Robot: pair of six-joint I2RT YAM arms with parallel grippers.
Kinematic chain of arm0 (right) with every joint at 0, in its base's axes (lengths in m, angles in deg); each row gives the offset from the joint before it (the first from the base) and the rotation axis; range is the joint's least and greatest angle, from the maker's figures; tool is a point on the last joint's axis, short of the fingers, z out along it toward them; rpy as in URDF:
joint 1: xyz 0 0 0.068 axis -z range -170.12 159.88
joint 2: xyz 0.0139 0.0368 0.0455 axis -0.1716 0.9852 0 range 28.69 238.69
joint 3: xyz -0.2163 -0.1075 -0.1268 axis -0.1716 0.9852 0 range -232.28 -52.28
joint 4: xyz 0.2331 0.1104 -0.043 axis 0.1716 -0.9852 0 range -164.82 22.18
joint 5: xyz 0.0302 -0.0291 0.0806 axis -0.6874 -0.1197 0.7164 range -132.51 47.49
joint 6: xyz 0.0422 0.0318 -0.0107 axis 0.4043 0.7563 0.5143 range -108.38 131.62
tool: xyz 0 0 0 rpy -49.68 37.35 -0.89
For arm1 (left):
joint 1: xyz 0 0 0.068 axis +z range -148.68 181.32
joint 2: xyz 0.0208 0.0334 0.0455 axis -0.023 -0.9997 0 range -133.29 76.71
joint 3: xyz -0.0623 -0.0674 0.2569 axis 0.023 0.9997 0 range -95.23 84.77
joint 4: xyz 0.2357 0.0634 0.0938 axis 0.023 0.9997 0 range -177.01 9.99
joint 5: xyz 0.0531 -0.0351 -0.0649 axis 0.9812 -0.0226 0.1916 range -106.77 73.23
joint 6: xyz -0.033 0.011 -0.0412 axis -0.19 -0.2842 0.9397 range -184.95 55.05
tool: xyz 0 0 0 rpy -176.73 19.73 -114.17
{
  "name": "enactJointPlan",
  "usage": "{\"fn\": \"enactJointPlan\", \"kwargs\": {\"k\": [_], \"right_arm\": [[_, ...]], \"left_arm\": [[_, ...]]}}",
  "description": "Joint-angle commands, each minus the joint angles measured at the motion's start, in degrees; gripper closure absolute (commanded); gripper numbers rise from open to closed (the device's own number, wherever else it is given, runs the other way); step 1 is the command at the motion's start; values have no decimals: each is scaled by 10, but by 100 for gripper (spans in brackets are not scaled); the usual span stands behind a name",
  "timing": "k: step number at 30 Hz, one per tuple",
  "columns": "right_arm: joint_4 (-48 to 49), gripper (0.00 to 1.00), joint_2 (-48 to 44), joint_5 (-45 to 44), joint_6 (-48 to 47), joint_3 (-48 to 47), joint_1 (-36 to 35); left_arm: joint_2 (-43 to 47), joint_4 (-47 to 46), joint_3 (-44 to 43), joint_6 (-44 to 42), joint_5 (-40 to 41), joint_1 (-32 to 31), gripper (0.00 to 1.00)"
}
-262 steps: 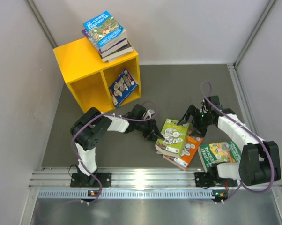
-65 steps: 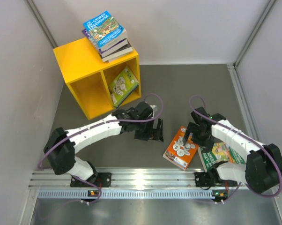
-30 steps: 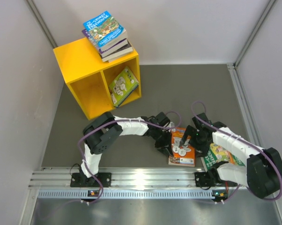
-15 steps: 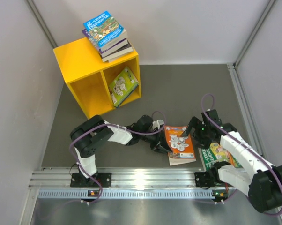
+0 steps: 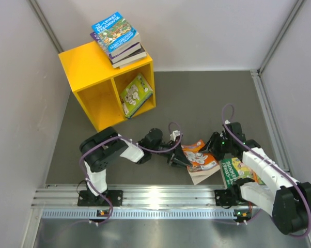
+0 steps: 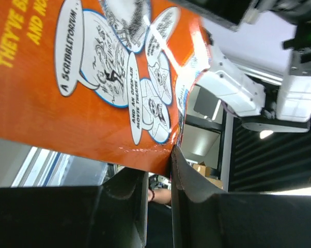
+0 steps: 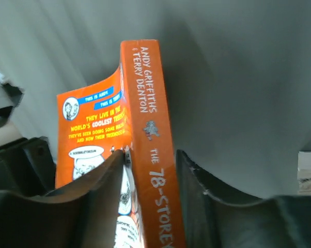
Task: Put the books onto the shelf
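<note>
The orange book (image 5: 201, 159) stands tilted up off the table between my two grippers. My right gripper (image 5: 213, 151) straddles its spine (image 7: 145, 119), one finger (image 7: 106, 178) pressed on the cover and the other close beside the back. My left gripper (image 5: 180, 159) is nearly shut with the orange book's (image 6: 67, 93) lower edge pinched between its fingertips. The yellow shelf (image 5: 88, 67) stands at the back left. A lime book (image 5: 136, 94) leans in its right compartment, and a stack of books (image 5: 117, 39) lies on its top.
A green book (image 5: 242, 169) lies flat on the table beside my right forearm. Grey walls close in the table on the left, back and right. The metal rail (image 5: 155, 199) with the arm bases runs along the near edge.
The orange book has gone from lying flat to tilted up on edge. My right gripper has closed from wide open around its spine. The left gripper has closed very slightly.
</note>
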Motion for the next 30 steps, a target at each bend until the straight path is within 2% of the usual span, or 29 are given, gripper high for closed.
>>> {"fn": "enactJointPlan", "kwargs": {"k": [1,2,3,4,6,8,9,12,14,18,23,24,28,30], "right_arm": [[58,65,-5,64,-8,-13,-1],[57,66,-4,76,-20,-16,-1],[57,72,0,84,-25,-20,2],[56,75,2,92,-29,-22,2],[56,80,4,113,-38,-27,4],[58,87,6,135,-43,-29,4],[59,88,6,145,-42,-28,4],[74,91,4,192,-41,-21,4],[89,87,-6,230,-35,-13,5],[99,82,-34,242,-22,19,4],[133,91,-56,253,5,54,4],[140,100,-59,256,8,59,4],[141,100,-64,278,5,54,4],[124,100,-68,278,3,31,5]], "left_arm": [[40,50,-50,-106,-19,-6,100],[53,240,-85,-159,-11,-6,100],[74,333,-109,-278,0,-5,100],[80,427,-131,-331,11,-5,100],[77,584,-179,-433,34,-3,100],[65,644,-201,-495,44,0,100],[61,704,-207,-514,62,1,100],[45,756,-216,-564,89,2,100],[38,782,-218,-578,104,2,100],[28,777,-218,-584,106,2,100],[21,780,-236,-583,108,2,100],[21,784,-239,-585,111,2,100],[38,852,-294,-609,166,2,100],[52,913,-318,-618,223,2,100]]}}
